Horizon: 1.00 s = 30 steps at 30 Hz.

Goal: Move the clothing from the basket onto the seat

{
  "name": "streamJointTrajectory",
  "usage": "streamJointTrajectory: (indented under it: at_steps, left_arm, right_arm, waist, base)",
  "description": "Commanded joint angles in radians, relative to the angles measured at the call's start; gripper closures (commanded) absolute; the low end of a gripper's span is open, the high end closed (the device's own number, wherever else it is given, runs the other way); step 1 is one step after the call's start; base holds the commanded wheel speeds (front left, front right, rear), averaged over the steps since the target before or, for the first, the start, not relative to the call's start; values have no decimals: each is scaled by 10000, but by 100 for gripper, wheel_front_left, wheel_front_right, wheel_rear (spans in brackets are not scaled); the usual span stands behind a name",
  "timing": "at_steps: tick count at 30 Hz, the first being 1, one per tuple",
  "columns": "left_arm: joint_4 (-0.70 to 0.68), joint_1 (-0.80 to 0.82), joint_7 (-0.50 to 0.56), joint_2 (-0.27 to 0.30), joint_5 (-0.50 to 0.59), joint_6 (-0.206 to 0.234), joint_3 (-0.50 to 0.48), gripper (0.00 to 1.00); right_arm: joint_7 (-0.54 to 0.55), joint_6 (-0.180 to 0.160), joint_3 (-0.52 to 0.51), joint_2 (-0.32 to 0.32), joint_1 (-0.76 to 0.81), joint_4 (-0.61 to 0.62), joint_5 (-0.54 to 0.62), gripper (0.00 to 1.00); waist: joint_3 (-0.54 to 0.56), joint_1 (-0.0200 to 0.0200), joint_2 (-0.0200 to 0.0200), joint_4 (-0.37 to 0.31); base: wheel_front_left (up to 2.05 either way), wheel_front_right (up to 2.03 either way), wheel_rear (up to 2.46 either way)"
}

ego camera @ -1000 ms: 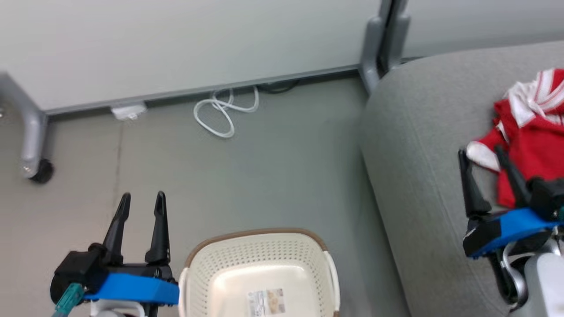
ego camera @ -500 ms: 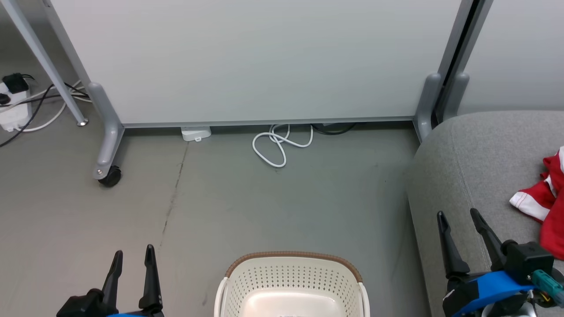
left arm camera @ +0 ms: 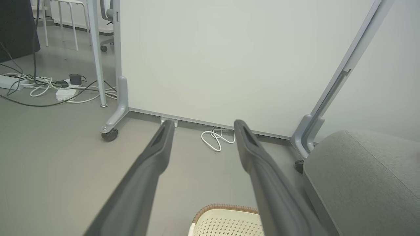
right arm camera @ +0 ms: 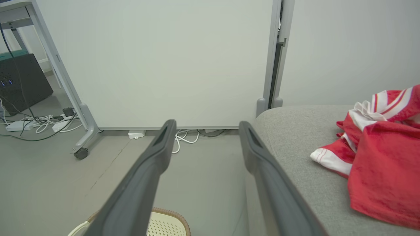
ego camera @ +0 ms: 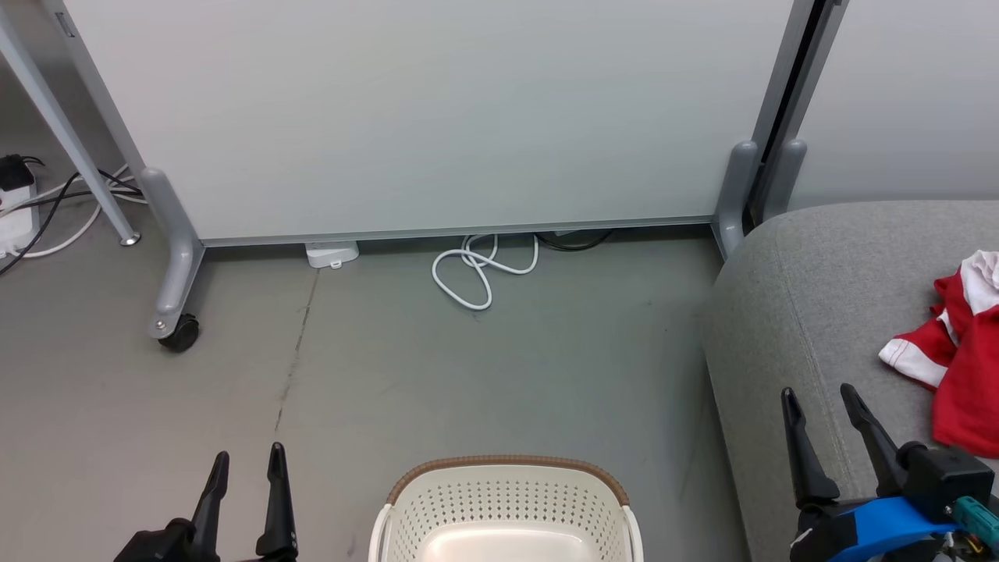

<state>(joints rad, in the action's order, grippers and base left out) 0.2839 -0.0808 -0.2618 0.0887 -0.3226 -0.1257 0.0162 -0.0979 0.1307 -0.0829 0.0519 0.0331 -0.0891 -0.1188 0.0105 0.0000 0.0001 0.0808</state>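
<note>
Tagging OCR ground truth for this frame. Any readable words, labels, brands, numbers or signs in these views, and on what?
No text can be read in any view.
cream-white perforated plastic basket with a brown rim: no label on the part in view.
red fabric clothing with white bands: stripes and trim, no lettering.
small white plastic box on the floor: too small to read any marking.

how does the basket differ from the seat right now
The basket is cream perforated plastic with a brown rim; the seat is grey woven fabric. The basket stands on the floor and looks far smaller than the seat. The basket's visible part holds nothing, while red and white clothing lies on the seat. Both have rounded corners.
</note>
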Motion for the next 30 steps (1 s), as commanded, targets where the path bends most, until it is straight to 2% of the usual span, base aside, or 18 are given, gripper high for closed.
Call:
streamJointTrajectory:
  at_steps: [1,25,26,30]
  left_arm:
    - [-41,-1,-46,35,31,-76,57,0]
    - [-162,-79,-46,103,-129,-82,304,0]
    - [-129,2,2,71,-130,-2,297,100]
    - [209,-113,49,-38,-136,4,308,100]
  right_arm:
    - [-13,1,2,-18,176,44,-121,0]
    - [29,1,193,-20,112,-57,-309,0]
    - [9,0,180,-6,28,-64,-316,100]
    - [15,0,185,-38,116,-445,-341,100]
  waist:
    - [-2,0,-1,-27]
    - [-67,0,-1,-324]
    - [-67,0,-1,-325]
    - [-66,1,-1,-332]
  base:
    - [0,0,0]
    - [0,0,0]
    - [0,0,0]
    - [0,0,0]
